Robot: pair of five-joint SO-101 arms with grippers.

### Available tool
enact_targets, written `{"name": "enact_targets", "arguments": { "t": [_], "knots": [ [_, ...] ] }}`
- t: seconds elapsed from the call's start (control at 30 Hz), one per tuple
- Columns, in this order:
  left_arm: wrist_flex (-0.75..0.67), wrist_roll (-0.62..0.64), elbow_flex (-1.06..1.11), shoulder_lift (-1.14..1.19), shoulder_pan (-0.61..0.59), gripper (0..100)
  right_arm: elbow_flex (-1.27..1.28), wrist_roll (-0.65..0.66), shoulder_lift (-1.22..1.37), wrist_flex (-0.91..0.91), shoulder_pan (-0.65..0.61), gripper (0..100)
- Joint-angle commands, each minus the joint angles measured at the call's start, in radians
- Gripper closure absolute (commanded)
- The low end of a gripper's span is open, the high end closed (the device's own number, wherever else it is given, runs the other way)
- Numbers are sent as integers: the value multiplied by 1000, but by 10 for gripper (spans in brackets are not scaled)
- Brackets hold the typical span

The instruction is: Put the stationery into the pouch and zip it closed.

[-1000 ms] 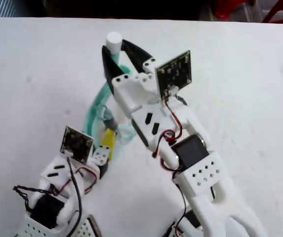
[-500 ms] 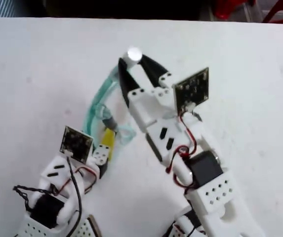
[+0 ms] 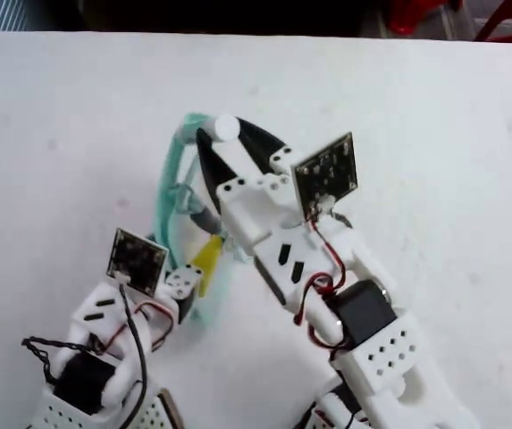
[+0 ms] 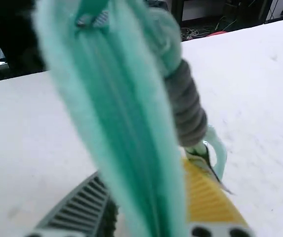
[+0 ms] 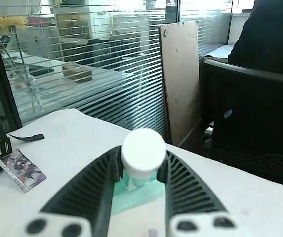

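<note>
Mint-green pouch [image 3: 173, 179] was above the white table [image 3: 434, 134], its near edge pinched by the left gripper [image 3: 204, 259], held low. Right gripper [image 3: 229, 143], arm stretched forward, gripped an upright white cylinder [image 3: 226, 127] over the pouch's far end. Printed card [image 5: 20, 170]: lettering too small to read.

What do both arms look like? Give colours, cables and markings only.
The left arm and right arm are white shells with black motors, red and black cables and a bare circuit board at each wrist. The right end effector has black ribbed fingers on a white, screw-holed base. The left end effector has one yellow finger, one grey.
</note>
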Motion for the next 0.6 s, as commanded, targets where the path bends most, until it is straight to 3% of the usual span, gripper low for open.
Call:
{"name": "enact_targets", "arguments": {
  "t": [0.0, 0.37, 0.57],
  "knots": [
    [5, 12, -69, -16, 1, 824, -87, 6, 58, 74, 35, 981],
    [5, 8, -68, -16, 1, 827, -413, 12, 157, 450, 41, 981],
    [5, 5, -66, -16, 1, 827, -634, 12, 325, 667, -42, 981]
  ]
}}
